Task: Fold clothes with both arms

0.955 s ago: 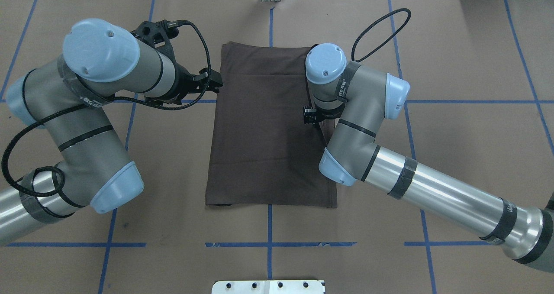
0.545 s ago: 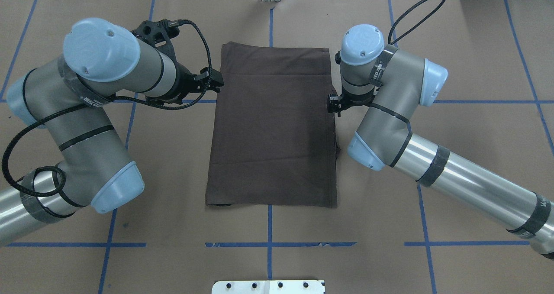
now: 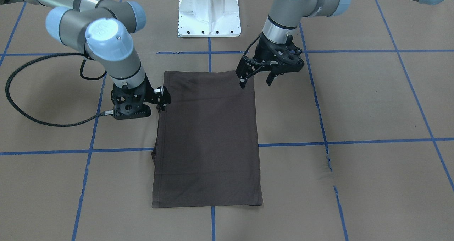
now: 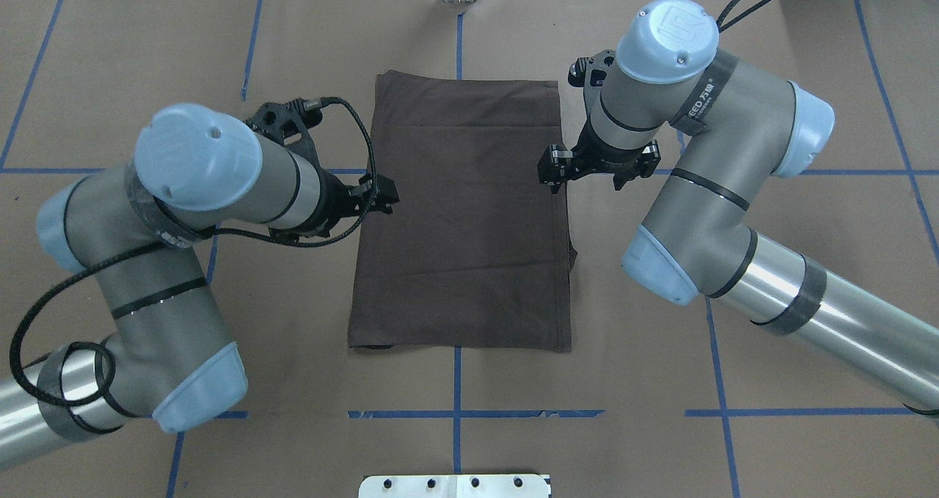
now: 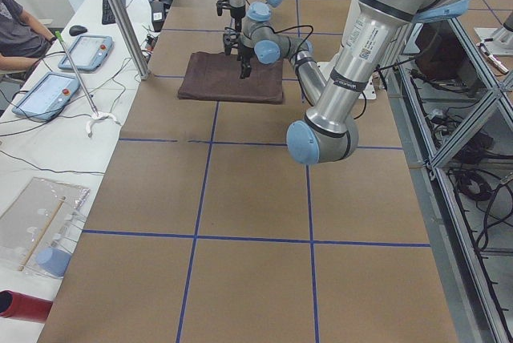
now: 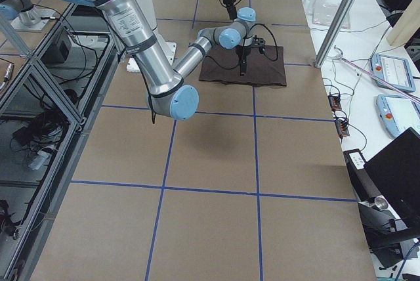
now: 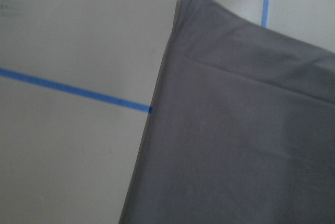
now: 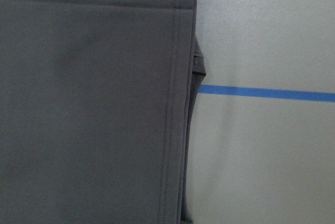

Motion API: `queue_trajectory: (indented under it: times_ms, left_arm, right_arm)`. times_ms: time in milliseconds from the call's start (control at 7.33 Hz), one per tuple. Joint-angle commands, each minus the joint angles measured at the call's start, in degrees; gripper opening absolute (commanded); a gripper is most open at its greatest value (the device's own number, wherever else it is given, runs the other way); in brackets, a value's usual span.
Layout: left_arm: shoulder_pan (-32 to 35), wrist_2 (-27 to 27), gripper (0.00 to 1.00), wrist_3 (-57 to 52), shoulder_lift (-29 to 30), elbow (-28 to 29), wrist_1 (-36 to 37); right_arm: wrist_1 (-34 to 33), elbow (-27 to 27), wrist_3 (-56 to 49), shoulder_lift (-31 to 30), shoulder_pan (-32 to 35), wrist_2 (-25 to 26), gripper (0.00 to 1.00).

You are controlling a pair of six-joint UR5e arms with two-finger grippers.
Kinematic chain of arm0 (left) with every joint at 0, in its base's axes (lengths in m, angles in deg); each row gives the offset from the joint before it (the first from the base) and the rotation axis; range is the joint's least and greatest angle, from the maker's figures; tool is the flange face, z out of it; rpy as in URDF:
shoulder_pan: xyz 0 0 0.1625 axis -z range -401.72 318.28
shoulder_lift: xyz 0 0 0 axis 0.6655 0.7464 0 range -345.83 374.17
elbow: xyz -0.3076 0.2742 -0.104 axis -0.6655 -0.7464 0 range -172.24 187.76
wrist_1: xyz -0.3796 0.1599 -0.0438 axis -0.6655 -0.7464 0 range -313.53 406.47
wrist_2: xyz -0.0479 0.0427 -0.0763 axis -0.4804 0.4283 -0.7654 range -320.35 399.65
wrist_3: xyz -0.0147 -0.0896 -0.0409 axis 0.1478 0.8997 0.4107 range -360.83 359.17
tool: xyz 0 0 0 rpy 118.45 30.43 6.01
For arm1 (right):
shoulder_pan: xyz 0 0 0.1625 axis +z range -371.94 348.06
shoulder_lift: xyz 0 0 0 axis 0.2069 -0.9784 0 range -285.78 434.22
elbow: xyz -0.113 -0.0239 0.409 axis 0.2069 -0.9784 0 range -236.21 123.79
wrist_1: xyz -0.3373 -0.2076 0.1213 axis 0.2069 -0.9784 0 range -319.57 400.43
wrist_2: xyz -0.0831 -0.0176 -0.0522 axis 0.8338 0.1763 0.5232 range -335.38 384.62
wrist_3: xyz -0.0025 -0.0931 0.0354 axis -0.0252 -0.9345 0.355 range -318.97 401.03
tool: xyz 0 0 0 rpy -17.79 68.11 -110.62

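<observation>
The clothes are one dark brown T-shirt [image 4: 462, 226] [image 3: 207, 138], folded into a flat upright rectangle on the brown paper. A small flap of it sticks out at its right edge [image 4: 573, 256]. My left gripper [image 3: 256, 80] [image 4: 378, 196] hovers open and empty above the shirt's left edge. My right gripper [image 4: 590, 179] points down at the right edge, with its fingers spread and nothing between them. One finger [image 3: 161, 96] reaches just over the cloth. The left wrist view shows the shirt's far left corner [image 7: 246, 130]. The right wrist view shows the hemmed right edge [image 8: 89, 103].
The white pedestal [image 3: 209, 10] [image 4: 455, 485] stands at the robot's side of the table. Blue tape lines [image 4: 455, 414] cross the paper, which has a tear [image 3: 328, 159]. A person [image 5: 20, 30] sits at a side desk with tablets [image 5: 80, 50] beyond the table.
My right arm has risen at the shirt's right edge. My left gripper has slid along the left edge toward the robot. The shirt has not moved.
</observation>
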Motion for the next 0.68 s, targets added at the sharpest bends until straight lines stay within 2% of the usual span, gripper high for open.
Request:
queue_trajectory:
  times_ms: [0,273,545]
  left_arm:
    - [-8.59,5.65,1.00,13.55,-2.63,-2.12,0.14]
    - [-14.05,11.54,1.00,20.00,-3.26,-1.08,0.40]
    - [-15.48,13.50,1.00,20.73,-3.17,2.50,0.58]
  right_arm:
    - [0.15,7.95,5.11,-2.91,-0.25,-4.17,1.00]
    - [0.59,8.41,8.03,-2.66,-1.13,-4.28,1.00]
    - [0.59,8.33,8.04,-2.66,-1.48,-4.10,1.00]
